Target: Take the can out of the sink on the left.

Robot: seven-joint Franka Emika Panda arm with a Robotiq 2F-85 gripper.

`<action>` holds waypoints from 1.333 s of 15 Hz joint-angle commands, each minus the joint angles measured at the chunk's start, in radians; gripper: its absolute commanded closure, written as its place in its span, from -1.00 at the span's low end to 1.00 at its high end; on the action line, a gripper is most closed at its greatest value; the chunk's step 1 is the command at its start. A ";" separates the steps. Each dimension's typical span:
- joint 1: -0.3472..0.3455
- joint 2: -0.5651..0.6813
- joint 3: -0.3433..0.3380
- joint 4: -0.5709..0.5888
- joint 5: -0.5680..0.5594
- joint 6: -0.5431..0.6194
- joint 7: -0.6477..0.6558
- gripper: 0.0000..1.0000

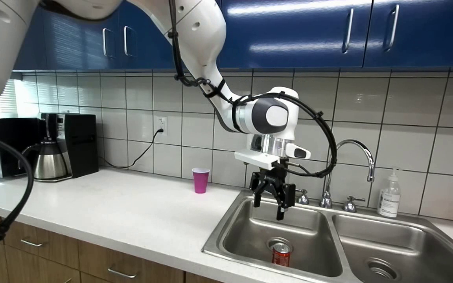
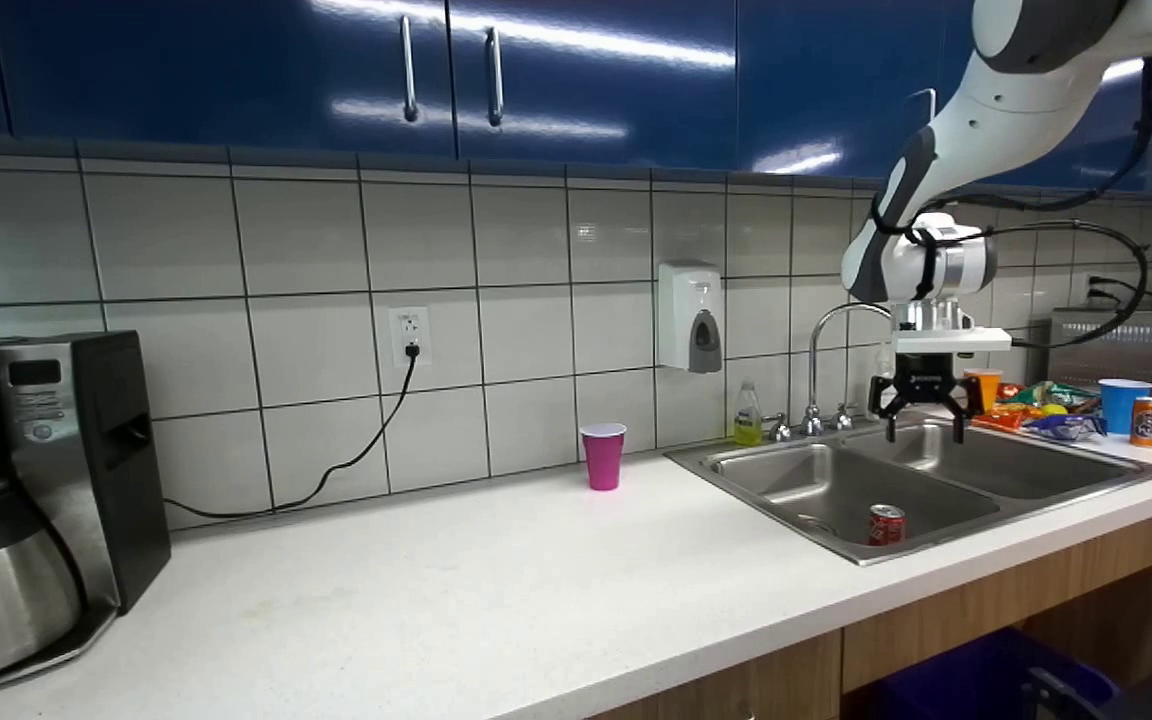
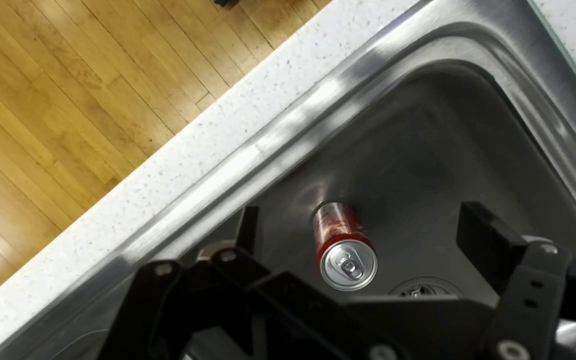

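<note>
The can (image 1: 281, 257) is small and red with a silvery top. It stands upright on the floor of the left sink basin (image 1: 313, 251), near the front wall and beside the drain. It also shows in an exterior view (image 2: 886, 526) and in the wrist view (image 3: 340, 240). My gripper (image 1: 269, 206) is open and empty. It points down over the rear part of the same basin, well above the can and apart from it. In the wrist view my fingers (image 3: 360, 230) are spread wide, with the can's image between them, farther below.
The twin basin (image 1: 383, 236) lies to the right across a divider. A curved faucet (image 1: 362, 146) and knobs stand behind the sink, with a soap bottle (image 1: 389, 198). A pink cup (image 1: 201, 181) stands on the white counter (image 1: 132, 204). Snacks and an orange can (image 2: 1150, 423) lie beyond.
</note>
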 commanded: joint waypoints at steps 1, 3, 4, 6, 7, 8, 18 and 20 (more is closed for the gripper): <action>-0.044 0.109 0.032 0.103 0.025 0.016 -0.007 -1.00; -0.053 0.157 0.038 0.135 0.033 0.031 -0.003 -1.00; -0.058 0.178 0.042 0.153 0.035 0.032 -0.003 -1.00; -0.065 0.221 0.050 0.181 0.033 0.039 0.005 -1.00; -0.069 0.239 0.056 0.194 0.033 0.044 0.006 -1.00; -0.071 0.257 0.061 0.205 0.033 0.052 0.009 -1.00; -0.083 0.408 0.099 0.314 0.053 0.103 0.024 -1.00; -0.086 0.435 0.101 0.336 0.058 0.108 0.027 -1.00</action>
